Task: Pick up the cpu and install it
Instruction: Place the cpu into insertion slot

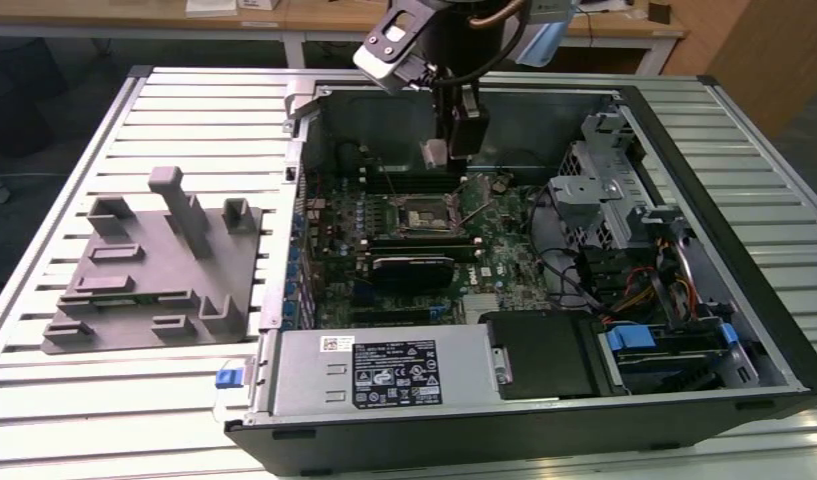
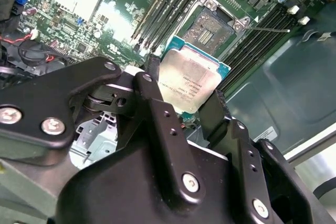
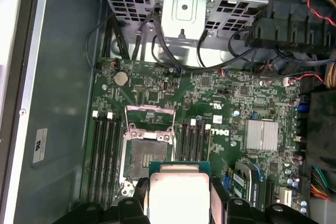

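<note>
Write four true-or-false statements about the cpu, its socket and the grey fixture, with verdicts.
1. The gripper is shut on the cpu. True.
2. The cpu is already seated in the socket. False: it is held in the gripper, clear of the socket.
3. The socket is closed with a chip inside. False: it stands open and empty.
4. The grey fixture lies outside the computer case, on the exterior view's left. True.

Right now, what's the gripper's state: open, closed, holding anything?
The gripper is closed on the cpu, holding it above the motherboard; the socket is empty.
</note>
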You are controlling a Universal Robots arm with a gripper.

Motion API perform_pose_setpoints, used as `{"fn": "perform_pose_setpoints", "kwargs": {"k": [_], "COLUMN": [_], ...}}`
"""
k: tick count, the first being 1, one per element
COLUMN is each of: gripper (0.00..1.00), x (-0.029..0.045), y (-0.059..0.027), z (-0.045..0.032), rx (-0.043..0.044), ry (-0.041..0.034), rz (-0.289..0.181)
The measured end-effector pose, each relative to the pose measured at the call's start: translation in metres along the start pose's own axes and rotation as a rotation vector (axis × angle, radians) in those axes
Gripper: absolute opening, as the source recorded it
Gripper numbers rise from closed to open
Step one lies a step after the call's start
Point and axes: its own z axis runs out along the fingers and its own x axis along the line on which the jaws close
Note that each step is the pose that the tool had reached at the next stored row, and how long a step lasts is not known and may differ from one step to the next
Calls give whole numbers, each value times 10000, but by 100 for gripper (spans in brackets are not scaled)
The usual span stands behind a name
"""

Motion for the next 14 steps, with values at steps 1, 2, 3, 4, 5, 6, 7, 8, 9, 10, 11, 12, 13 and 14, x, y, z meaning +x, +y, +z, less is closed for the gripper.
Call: {"fn": "perform_pose_setpoints", "kwargs": {"k": [1,2,3,4,5,6,7,8,9,10,11,12,13,14], "gripper": [54,54,54,54,54,54,54,54,54,54,54,54,54,54], "x": [1,2,3,5,8,10,15,23,30,38,47,58,71,83], "y": [-4,-8,-15,-23,-29,-34,-39,-41,-42,-42,-42,-43,-43,-43], "z": [5,9,13,18,23,28,35,42,49,57,66,80,96,114], "rx": [-1,-1,-1,0,1,0,0,0,0,0,0,0,1,0], "ry": [1,1,1,0,0,-1,0,0,0,0,0,0,-1,0], "rz": [0,0,1,0,0,0,0,0,0,2,4,6,8,10]}}
